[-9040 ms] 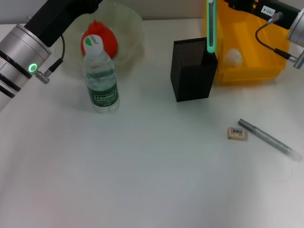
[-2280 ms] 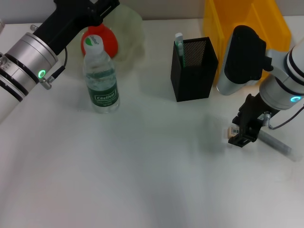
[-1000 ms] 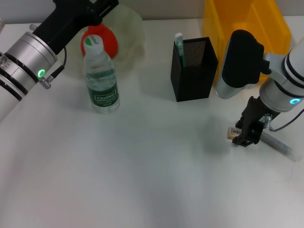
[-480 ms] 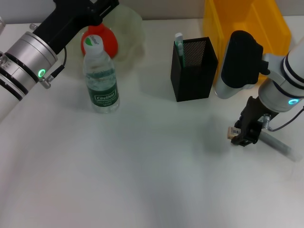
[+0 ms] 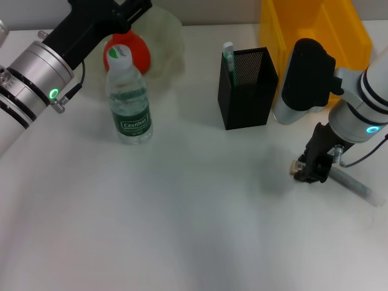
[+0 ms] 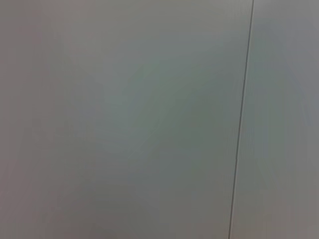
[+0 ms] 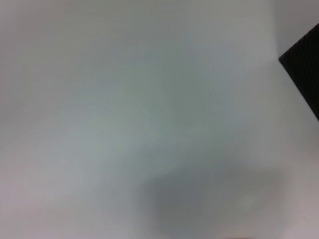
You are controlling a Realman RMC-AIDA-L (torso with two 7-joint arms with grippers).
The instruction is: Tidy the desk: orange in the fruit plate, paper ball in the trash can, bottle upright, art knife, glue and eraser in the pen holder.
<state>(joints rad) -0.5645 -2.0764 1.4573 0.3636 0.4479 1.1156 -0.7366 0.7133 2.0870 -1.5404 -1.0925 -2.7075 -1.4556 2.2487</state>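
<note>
My right gripper [image 5: 310,170] is matt black, down on a smooth white counter [image 5: 194,230]. Beyond it stand a black metal-mesh pen holder [image 5: 247,90] and a glossy yellow plastic trash can [image 5: 315,24].

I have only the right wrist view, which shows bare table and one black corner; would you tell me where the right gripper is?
Observer: The right gripper is low over the table at the eraser, which peeks out on its left side.
Operator: Is that black corner the pen holder?
Observer: Yes, the pen holder stands farther back on the desk, with a green-and-white stick in it.
Operator: And where is the other arm?
Observer: The left gripper is at the far left, by the fruit plate holding the orange.
</note>
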